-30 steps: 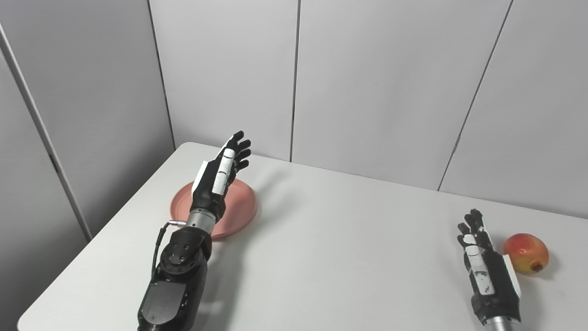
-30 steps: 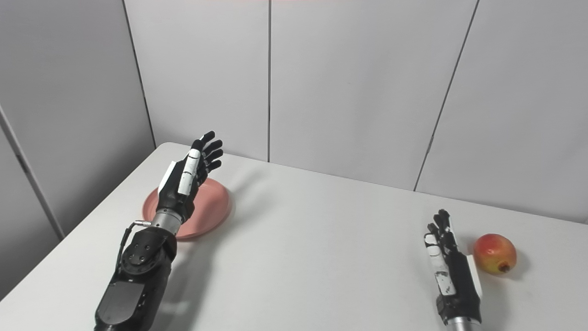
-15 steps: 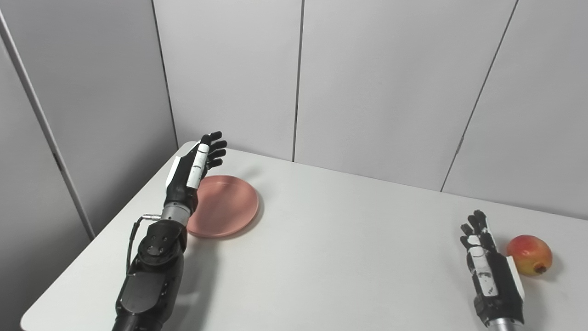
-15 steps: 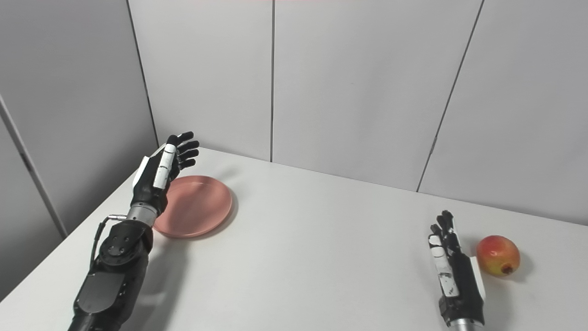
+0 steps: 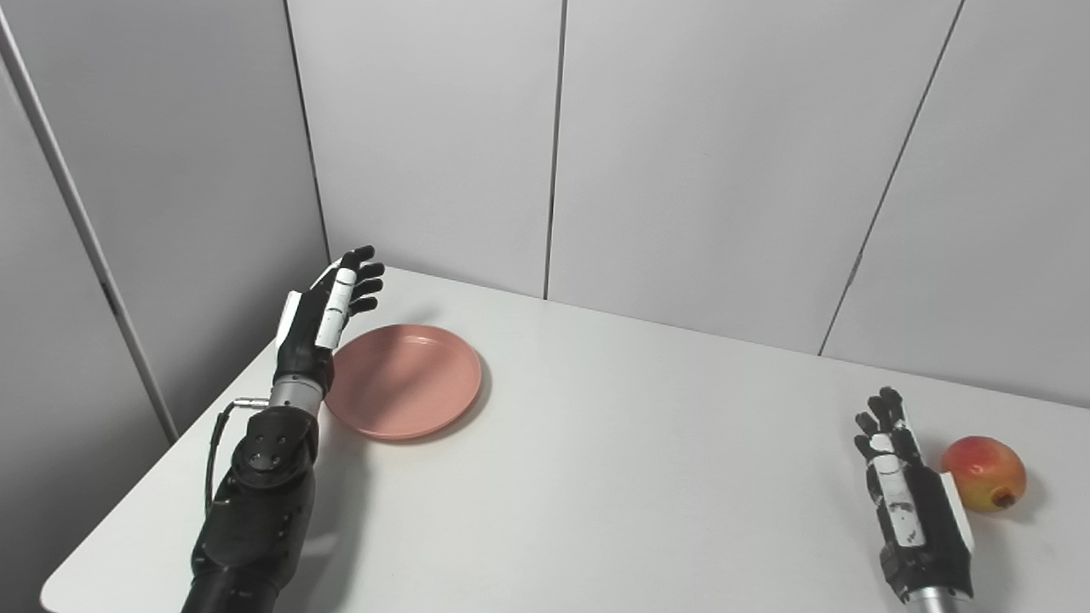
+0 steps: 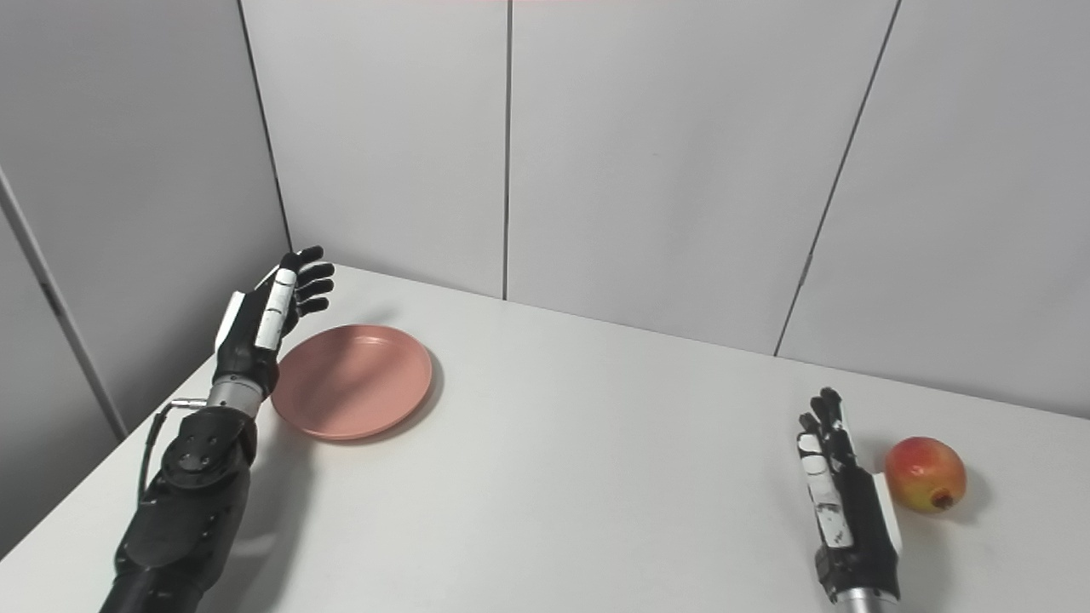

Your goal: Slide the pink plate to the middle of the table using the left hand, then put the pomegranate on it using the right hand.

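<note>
near the far left corner of the table sits the plate — flat, empty, close to the left edge and well short of the middle. so the first step looks not yet done: nothing in either view suggests the slide has begun.

the left hand is raised just beside the plate's left rim, on its outer side, fingers spread and lightly curled, holding nothing. whether its heel touches the rim i cannot tell. that side is the right one, i'd judge, for pushing the plate toward the centre.

the pomegranate lies by the right edge, well apart from the plate, its crown turned toward the near side. the right hand rests just left of it, fingers straight and loosely together, gripping nothing — waiting, it seems.

both steps are left: the slide to the middle, then the fruit lifted across and set down on the plate.
</note>
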Controlling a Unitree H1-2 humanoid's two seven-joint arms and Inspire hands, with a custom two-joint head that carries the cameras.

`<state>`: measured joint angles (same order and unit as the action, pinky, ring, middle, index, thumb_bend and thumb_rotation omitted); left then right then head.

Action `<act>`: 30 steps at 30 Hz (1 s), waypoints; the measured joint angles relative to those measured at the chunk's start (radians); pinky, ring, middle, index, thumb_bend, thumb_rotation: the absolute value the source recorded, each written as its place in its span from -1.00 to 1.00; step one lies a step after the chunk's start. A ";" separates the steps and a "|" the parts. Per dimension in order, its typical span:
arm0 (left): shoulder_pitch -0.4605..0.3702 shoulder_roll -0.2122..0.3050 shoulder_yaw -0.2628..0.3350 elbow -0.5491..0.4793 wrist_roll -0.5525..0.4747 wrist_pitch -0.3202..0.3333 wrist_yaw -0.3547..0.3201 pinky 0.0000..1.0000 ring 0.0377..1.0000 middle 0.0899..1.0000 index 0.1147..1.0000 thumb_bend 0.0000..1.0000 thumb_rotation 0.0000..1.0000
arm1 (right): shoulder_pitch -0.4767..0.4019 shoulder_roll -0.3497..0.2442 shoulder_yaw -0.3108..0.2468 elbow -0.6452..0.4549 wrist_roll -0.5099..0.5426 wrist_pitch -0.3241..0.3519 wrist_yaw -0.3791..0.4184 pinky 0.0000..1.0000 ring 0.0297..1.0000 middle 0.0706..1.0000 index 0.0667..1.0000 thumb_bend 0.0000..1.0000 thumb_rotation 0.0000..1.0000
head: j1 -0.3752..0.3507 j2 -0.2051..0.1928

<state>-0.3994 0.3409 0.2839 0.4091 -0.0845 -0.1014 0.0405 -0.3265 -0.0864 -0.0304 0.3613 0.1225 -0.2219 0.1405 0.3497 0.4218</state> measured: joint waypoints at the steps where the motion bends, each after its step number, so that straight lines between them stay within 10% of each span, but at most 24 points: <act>1: -0.001 0.000 0.006 0.005 0.000 -0.002 0.004 0.53 0.59 0.57 0.55 0.47 1.00 | 0.000 0.000 -0.001 0.000 0.000 0.000 0.001 1.00 0.97 1.00 1.00 0.03 0.65 | 0.000 0.000; 30: -0.055 0.047 -0.009 0.346 -0.012 -0.147 -0.009 0.69 0.65 0.63 0.60 0.49 1.00 | -0.002 -0.001 -0.005 0.004 -0.003 -0.006 0.003 1.00 0.96 0.99 1.00 0.00 0.67 | 0.012 0.002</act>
<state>-0.4544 0.3878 0.2753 0.7553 -0.0961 -0.2488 0.0316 -0.3282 -0.0873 -0.0354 0.3651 0.1195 -0.2282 0.1431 0.3620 0.4234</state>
